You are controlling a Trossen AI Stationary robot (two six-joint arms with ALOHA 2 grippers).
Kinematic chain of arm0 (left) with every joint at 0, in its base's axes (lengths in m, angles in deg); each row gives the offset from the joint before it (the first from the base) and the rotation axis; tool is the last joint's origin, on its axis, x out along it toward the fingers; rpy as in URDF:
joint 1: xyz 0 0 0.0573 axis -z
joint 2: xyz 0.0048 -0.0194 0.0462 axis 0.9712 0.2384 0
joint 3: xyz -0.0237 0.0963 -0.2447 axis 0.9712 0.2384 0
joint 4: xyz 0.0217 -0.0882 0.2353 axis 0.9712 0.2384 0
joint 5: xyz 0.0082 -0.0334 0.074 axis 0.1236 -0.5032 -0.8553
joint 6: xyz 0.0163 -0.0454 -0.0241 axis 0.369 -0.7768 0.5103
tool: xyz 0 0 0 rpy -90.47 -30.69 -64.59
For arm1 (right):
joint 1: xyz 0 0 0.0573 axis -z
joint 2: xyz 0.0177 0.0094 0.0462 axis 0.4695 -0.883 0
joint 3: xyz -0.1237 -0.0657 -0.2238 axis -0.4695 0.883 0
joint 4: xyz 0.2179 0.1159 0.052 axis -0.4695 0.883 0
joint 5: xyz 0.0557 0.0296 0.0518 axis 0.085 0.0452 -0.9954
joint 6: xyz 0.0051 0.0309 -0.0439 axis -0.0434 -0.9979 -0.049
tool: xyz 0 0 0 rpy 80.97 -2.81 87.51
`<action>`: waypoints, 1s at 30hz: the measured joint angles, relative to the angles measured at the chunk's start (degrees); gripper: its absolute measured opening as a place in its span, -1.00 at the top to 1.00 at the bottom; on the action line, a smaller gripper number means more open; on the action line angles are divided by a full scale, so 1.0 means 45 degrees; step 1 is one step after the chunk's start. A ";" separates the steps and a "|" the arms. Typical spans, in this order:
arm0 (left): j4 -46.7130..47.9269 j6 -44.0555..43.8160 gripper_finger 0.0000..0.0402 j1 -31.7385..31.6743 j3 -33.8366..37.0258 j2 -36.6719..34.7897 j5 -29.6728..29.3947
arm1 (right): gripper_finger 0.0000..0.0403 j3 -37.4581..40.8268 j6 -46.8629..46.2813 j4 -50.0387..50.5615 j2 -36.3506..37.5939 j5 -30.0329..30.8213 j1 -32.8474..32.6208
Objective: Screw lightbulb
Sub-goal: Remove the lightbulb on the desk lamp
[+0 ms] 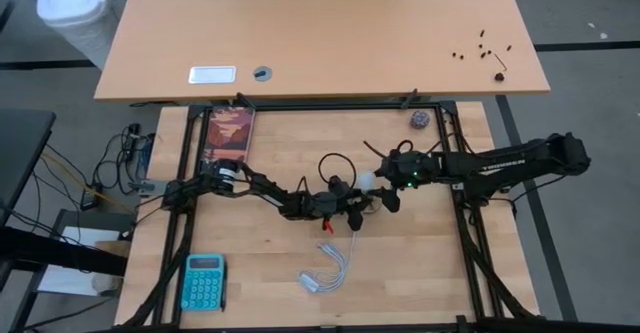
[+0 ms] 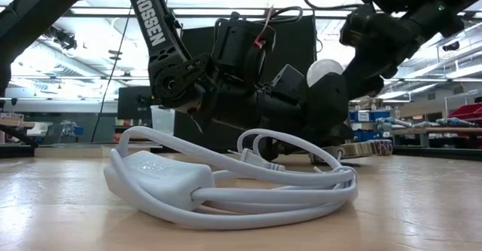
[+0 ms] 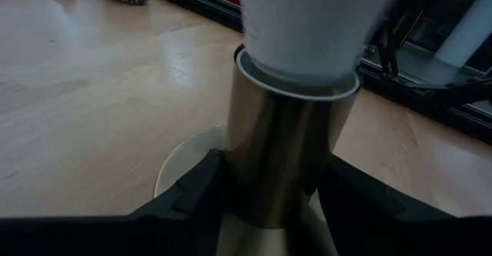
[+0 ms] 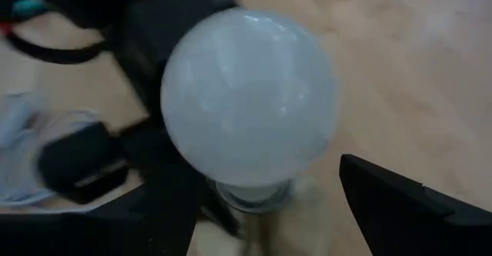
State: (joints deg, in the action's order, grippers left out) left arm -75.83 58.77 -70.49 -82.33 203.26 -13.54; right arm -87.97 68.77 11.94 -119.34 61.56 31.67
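We see the lightbulb (image 4: 250,98) standing straight up near the middle of the table, round end up and its long way up and down. It is smooth, white and round, and its bottom sits in a shiny metal socket (image 3: 288,160). The left gripper (image 3: 269,198) pinches the socket from both sides. The right gripper (image 4: 269,210) has its fingers spread wide around the lightbulb, not squeezing it.

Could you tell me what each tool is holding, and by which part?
The left tool clamps the metal socket by its barrel; the right tool straddles the lightbulb, fingers apart.
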 joint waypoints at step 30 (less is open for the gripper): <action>0.0073 0.0300 0.06 0.0020 0.0000 0.0000 -0.0050 | -0.57 -0.1975 -0.0209 0.3988 -0.0921 -0.2326 0.0560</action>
State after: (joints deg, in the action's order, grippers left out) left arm -75.50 60.12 -70.40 -82.33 203.26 -13.76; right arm -96.86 67.83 29.89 -123.48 51.09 34.19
